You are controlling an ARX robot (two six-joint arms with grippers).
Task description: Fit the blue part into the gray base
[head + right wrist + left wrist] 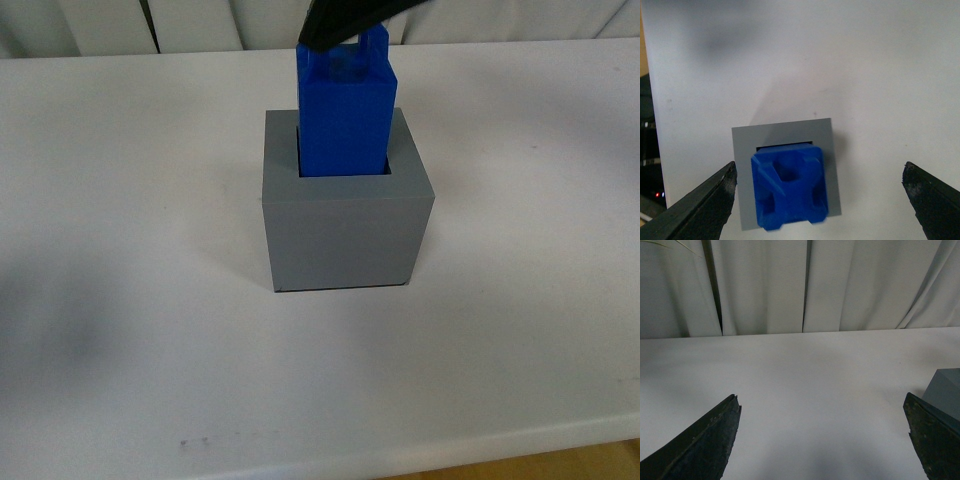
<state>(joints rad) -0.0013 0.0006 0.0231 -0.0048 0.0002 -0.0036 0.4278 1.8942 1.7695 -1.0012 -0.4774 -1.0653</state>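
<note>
The gray base (345, 235) stands mid-table, a matte cube with a square recess on top. The blue part (345, 115) stands upright in that recess, its upper half sticking out. From above, the right wrist view shows the blue part (790, 187) with its looped top inside the gray base (827, 150). My right gripper (820, 172) hangs open above them, the part nearer its left finger, nothing held. A dark piece of that gripper (345, 20) crosses the part's handle in the front view. My left gripper (822, 405) is open over bare table, with a corner of the gray base (945, 390) beside one finger.
A white table (120, 250) carries everything, with its front edge (420, 465) near the bottom of the front view. Pale curtains (805, 285) hang behind the table's far edge. In the right wrist view the table's side edge (652, 125) borders a dark area.
</note>
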